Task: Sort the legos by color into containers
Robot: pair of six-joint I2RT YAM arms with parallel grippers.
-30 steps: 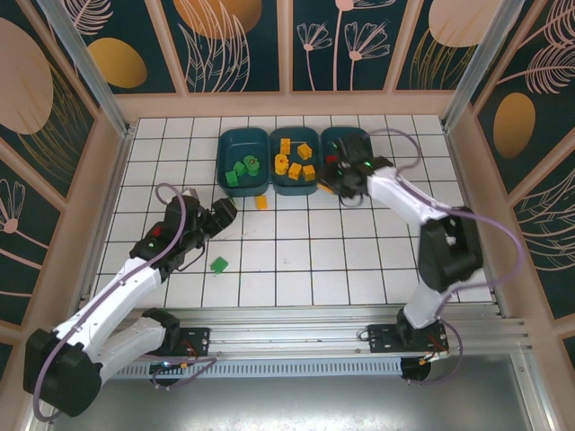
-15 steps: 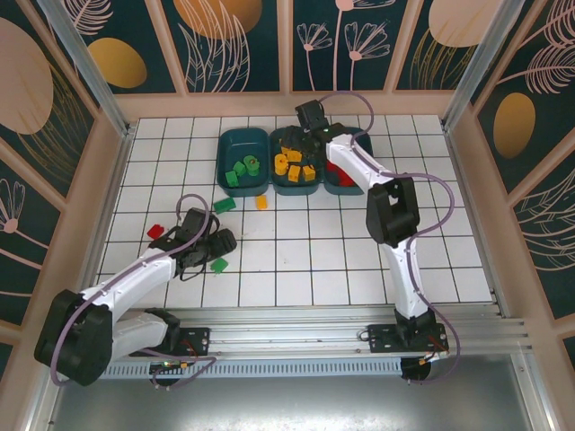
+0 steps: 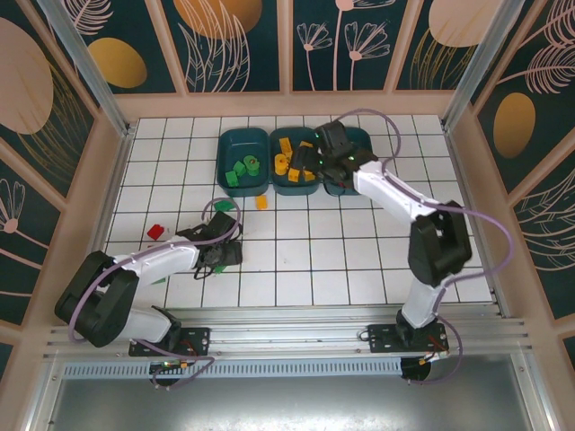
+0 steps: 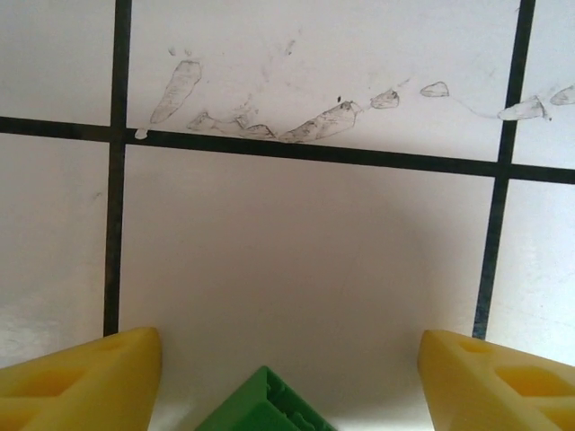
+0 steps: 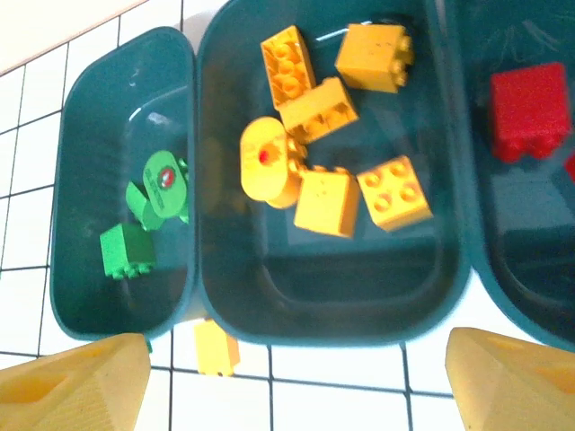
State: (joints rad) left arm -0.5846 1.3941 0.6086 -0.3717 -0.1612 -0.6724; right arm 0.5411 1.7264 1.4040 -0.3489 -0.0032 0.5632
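the left gripper (image 4: 287,355), jaws apart, straddles the small green plastic brick (image 4: 265,406) on the white tiled floor (image 4: 305,233). the brick sits cornerwise, so closing may twist or squirt it out. the right gripper (image 5: 296,382), jaws apart and empty, hovers over the middle dark teal plastic bin (image 5: 332,310).

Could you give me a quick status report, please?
Left gripper open, green brick between fingers. Right gripper open above middle container. Loose yellow brick beside it.

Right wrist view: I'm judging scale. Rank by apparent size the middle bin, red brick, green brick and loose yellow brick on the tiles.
Largest: middle bin
Then: red brick
Smallest: green brick and loose yellow brick, which look alike.
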